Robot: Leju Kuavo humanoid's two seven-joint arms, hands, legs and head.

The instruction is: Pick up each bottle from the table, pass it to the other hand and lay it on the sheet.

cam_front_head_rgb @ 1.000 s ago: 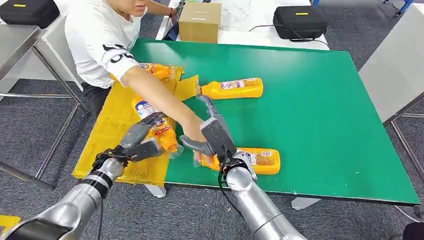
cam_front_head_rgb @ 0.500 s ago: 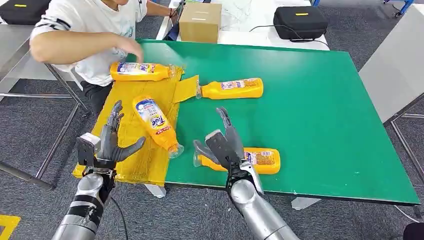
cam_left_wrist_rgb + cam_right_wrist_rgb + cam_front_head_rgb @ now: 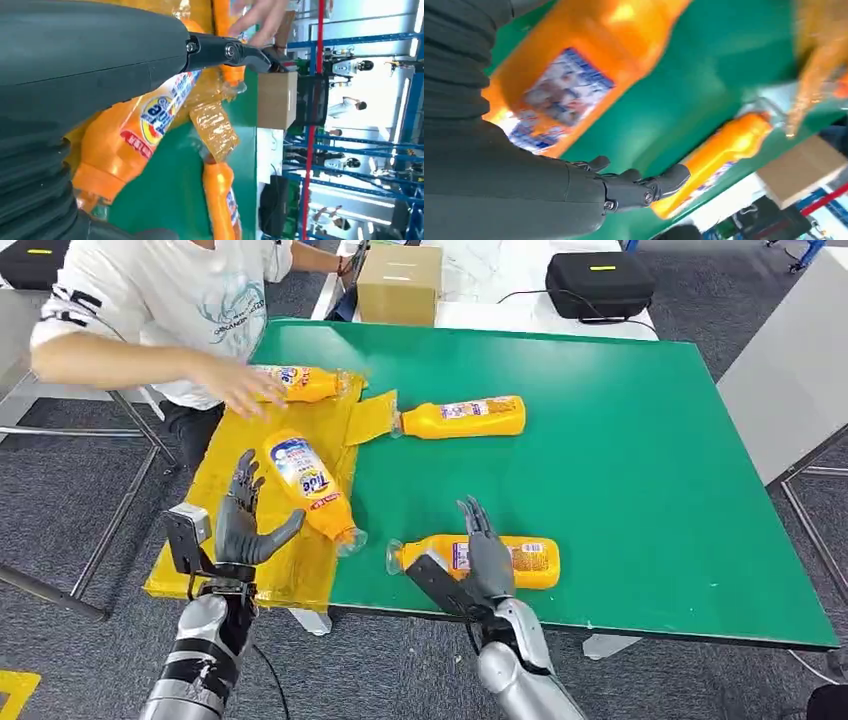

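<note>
Our left hand (image 3: 243,523), lower left, has released its bottle (image 3: 310,487) onto the sheet (image 3: 225,502); our right hand (image 3: 478,565), also empty with fingers spread, now hovers over the next bottle (image 3: 525,560).

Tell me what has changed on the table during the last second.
The left hand rose away from the Tide bottle, still lying on the yellow sheet. The person's hand withdrew to the far bottle. The right hand moved down. Both table bottles stayed.

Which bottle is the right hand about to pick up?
On the green table, look along the near edge. The orange bottle lying there, just beyond the right hand, is the one; the other bottle on bare green lies farther back, beside the yellow sheet.
</note>
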